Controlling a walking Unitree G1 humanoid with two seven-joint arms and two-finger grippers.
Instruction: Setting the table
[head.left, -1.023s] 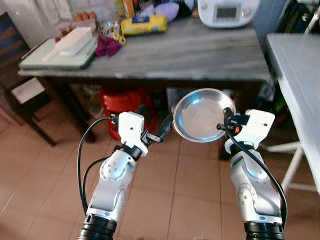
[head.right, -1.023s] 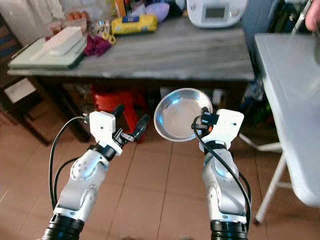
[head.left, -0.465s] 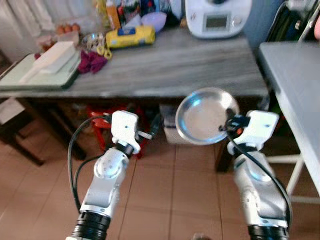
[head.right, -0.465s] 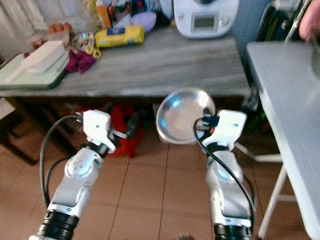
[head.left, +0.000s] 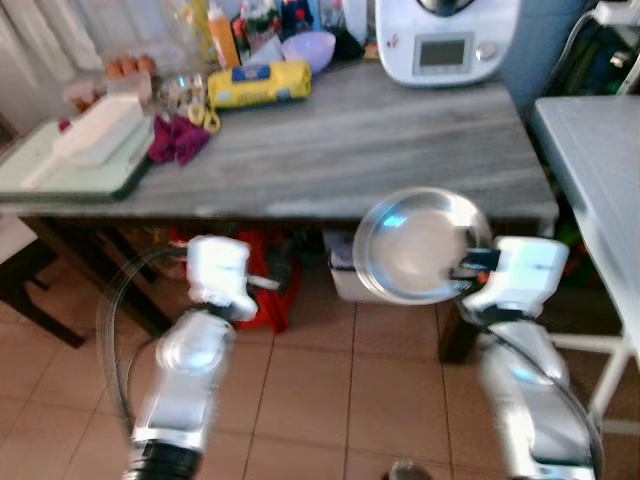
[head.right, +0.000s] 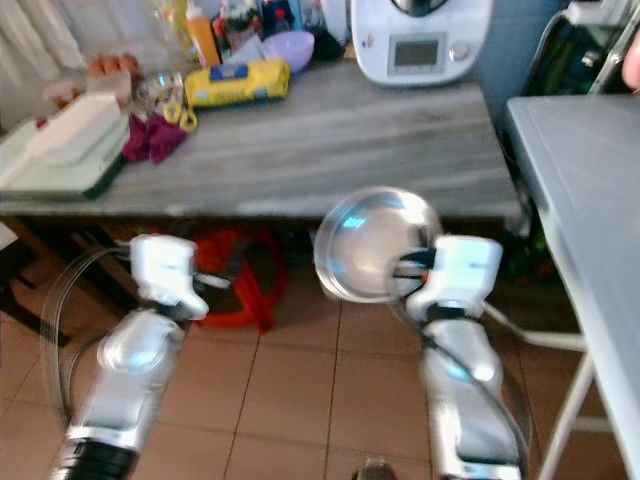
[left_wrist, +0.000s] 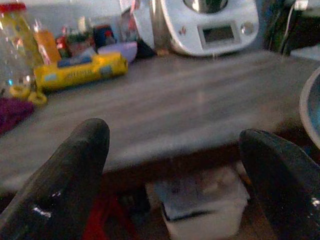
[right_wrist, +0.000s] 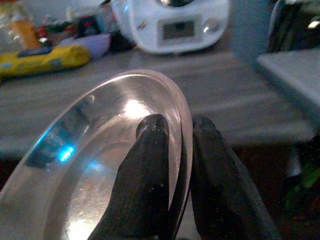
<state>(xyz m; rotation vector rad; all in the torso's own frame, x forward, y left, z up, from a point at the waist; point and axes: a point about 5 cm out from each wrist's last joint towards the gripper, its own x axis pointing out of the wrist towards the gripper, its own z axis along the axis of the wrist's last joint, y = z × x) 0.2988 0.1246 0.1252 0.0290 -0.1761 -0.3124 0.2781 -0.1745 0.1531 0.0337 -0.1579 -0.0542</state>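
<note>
Far left on the grey wooden table (head.left: 380, 130), a pale green tray (head.left: 60, 172) carries a white block (head.left: 98, 128), with a purple cloth (head.left: 175, 140) beside it. Further along lie a yellow packet (head.left: 258, 84) and a lilac bowl (head.left: 308, 48); a white kitchen appliance (head.left: 447, 38) stands at the table's back right corner. In front of the table's near edge, the left gripper (left_wrist: 170, 165) is raised with its two black fingers spread wide, holding nothing. To its right, the right gripper (right_wrist: 181, 135) pinches the rim of a shiny metal plate (head.left: 412, 248), one finger inside, one behind. The plate is held tilted in the air, just in front of the table edge. A second grey tabletop (head.left: 600, 170) stands far right.
</note>
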